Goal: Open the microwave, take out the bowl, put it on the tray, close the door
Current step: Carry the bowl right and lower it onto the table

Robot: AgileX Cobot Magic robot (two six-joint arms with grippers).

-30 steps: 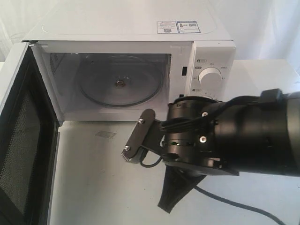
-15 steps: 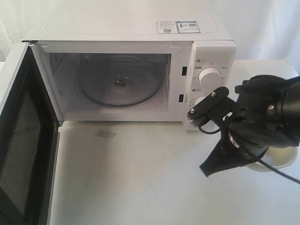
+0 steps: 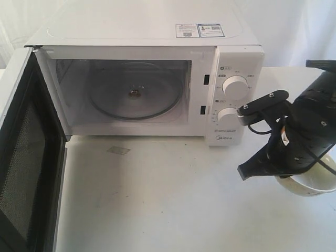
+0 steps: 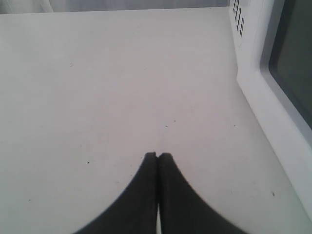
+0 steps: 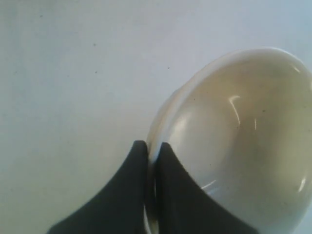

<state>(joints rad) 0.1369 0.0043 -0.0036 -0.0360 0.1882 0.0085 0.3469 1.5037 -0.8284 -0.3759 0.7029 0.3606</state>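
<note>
The bowl (image 3: 314,184) is low at the right of the scene, out past the dial side of the microwave (image 3: 147,31). I cannot tell whether it touches the counter (image 3: 157,199). My right tool (image 5: 152,146) is clamped on its rim, one finger inside and one outside. The door (image 3: 26,173) hangs wide open on the left, and the glass turntable (image 3: 134,94) shows inside. My left tool (image 4: 157,156) has its fingers pressed together on nothing, well above the counter just beside the door's outer face.

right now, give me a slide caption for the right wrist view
Right jaws shut on the rim of the bowl, white table behind
</note>
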